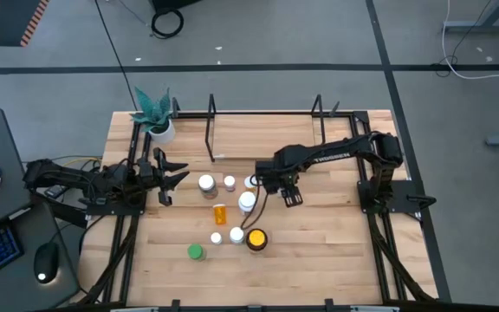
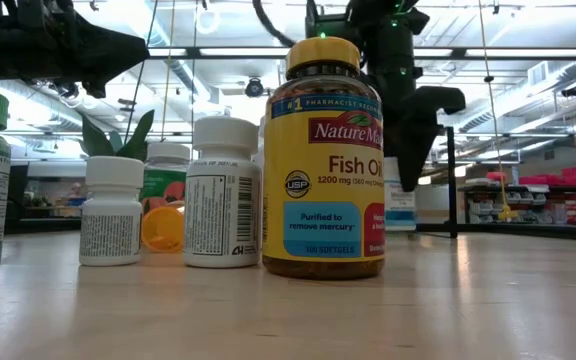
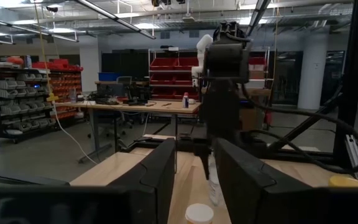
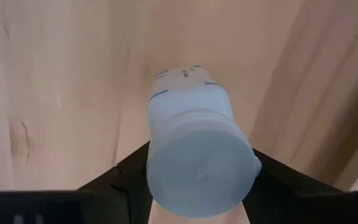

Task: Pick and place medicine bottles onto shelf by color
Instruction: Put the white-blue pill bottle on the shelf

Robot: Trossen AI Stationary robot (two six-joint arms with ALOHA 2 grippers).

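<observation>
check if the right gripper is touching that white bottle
Touching: in the right wrist view the right gripper has both dark fingers pressed against the white bottle.

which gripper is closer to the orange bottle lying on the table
Right. The right gripper is shut on a white bottle just up-right of the orange bottle; the left gripper, open, is farther off to its left, near the plant pot.
</observation>
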